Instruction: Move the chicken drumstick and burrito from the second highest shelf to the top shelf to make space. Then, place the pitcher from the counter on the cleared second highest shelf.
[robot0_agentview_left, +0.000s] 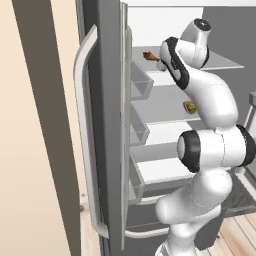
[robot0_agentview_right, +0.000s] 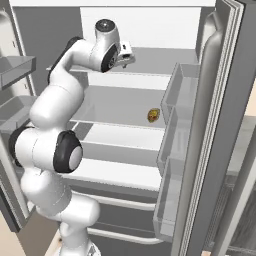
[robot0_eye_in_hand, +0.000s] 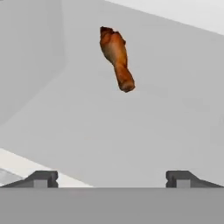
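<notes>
— Where does the small reddish-brown chicken drumstick (robot0_eye_in_hand: 116, 57) lie?

— On the top shelf (robot0_agentview_right: 160, 62) of the open grey refrigerator, resting on the flat grey shelf floor. In the hand view it sits ahead of the two-finger gripper (robot0_eye_in_hand: 112, 178), apart from it and about midway between the fingertips. Its long axis runs roughly away from the hand, slightly slanted — which end is the bone I cannot tell for sure.

— And the gripper itself?

— Jaws spread wide, nothing between them; both dark tips stand far apart at the bottom of the hand view. It holds nothing.

— So what does the coming move turn on?

— I judge the drumstick's part done, so the small tan oval burrito (robot0_agentview_right: 153, 115) is next. It lies one shelf below the gripper on the second highest shelf (robot0_agentview_right: 120, 107), toward the right side near the door bins. From the hand, that means down and to the right — the arm must back out of the top shelf before dropping. The burrito's long axis is too small to read.

— Any brands, labels, writing?

— None legible anywhere; the surfaces are plain.

— The pitcher?

— I make no claim about it.
</notes>
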